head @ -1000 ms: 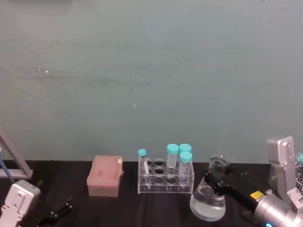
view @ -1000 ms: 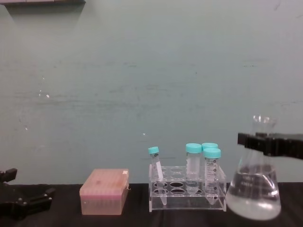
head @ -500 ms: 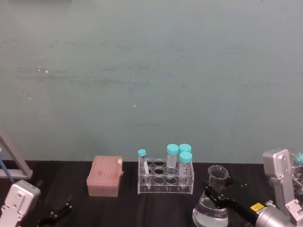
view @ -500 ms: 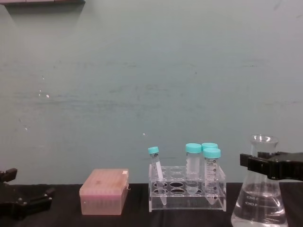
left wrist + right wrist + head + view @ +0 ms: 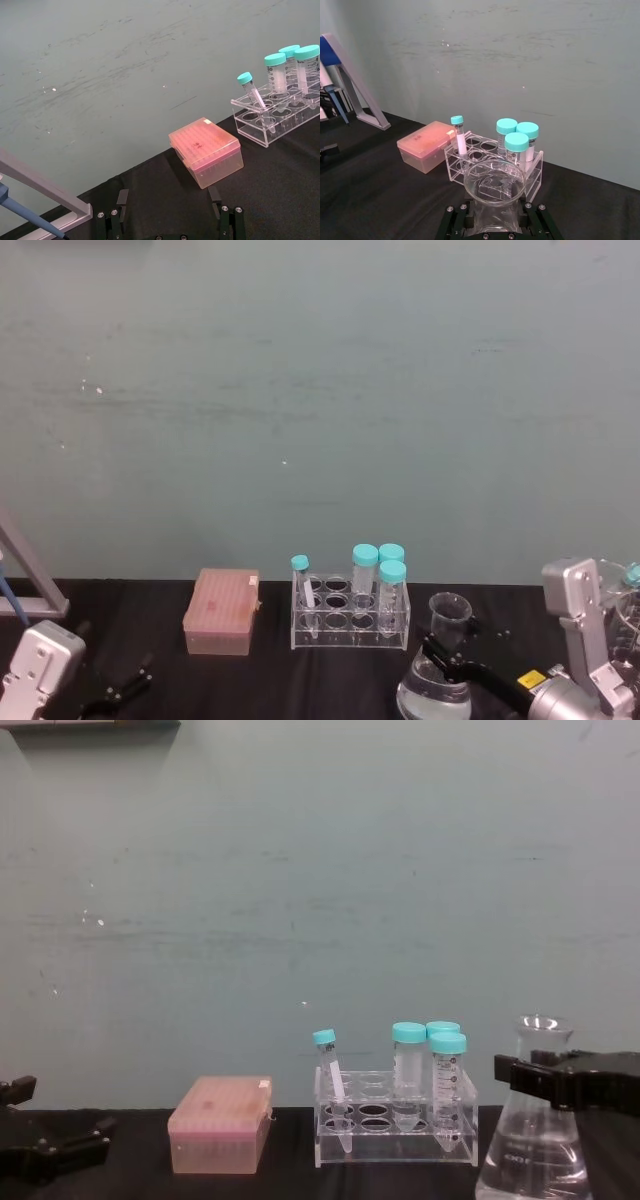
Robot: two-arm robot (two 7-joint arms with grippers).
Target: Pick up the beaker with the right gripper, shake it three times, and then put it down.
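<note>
The left gripper (image 5: 170, 224) rests low at the left end of the dark surface (image 5: 280, 180), its fingers spread wide around nothing, parked clear of the work. The pink tip box (image 5: 220, 1123) and the clear tube rack (image 5: 395, 1125) stand back by the wall, probably to leave room in front. Just right of the rack and nearer the robot, the right gripper (image 5: 545, 1078) has its fingers clamped on the neck of the beaker (image 5: 530, 1155), under the flared rim, so the upright flask should not slip through. Whether its base touches the surface I cannot tell.
</note>
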